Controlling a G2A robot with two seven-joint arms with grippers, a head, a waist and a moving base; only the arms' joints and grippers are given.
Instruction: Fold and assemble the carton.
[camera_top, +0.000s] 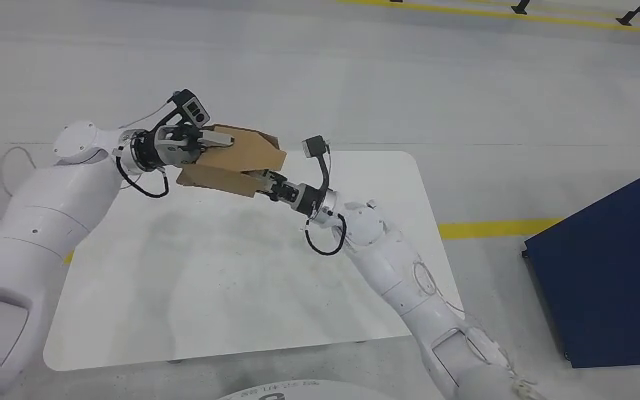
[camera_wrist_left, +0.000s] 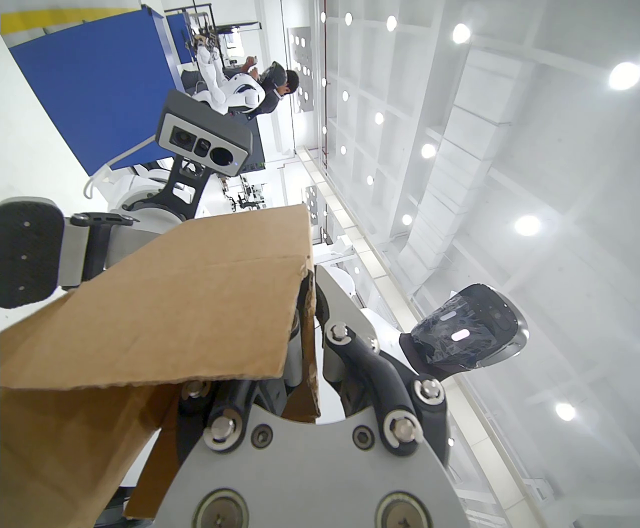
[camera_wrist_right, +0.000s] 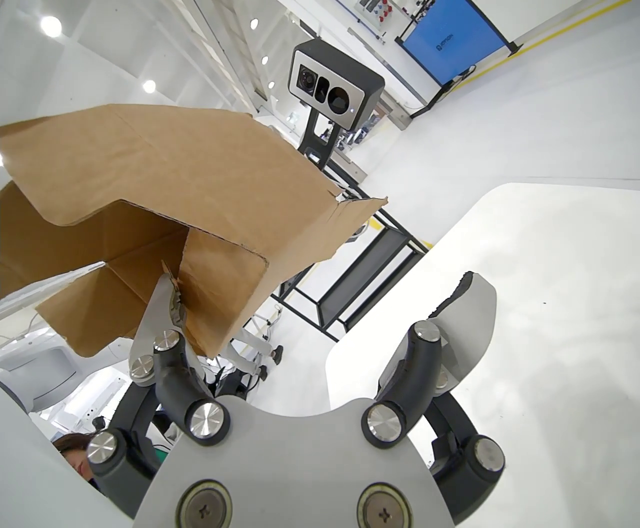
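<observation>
Your right claw (camera_wrist_right: 317, 290) sits closest to its wrist lens, fingers spread wide and released. One finger (camera_wrist_right: 161, 300) touches a lower flap of the brown carton (camera_top: 235, 160), and the other stands free over the white desk (camera_top: 250, 290). Your left claw (camera_top: 205, 142) grasps the carton at its 9 o'clock end, with cardboard filling the space between its fingers. You have the carton up in the air, partly unfolded with flaps open, above the desk's 11 o'clock corner, and the right claw meets it at its 5 o'clock side.
</observation>
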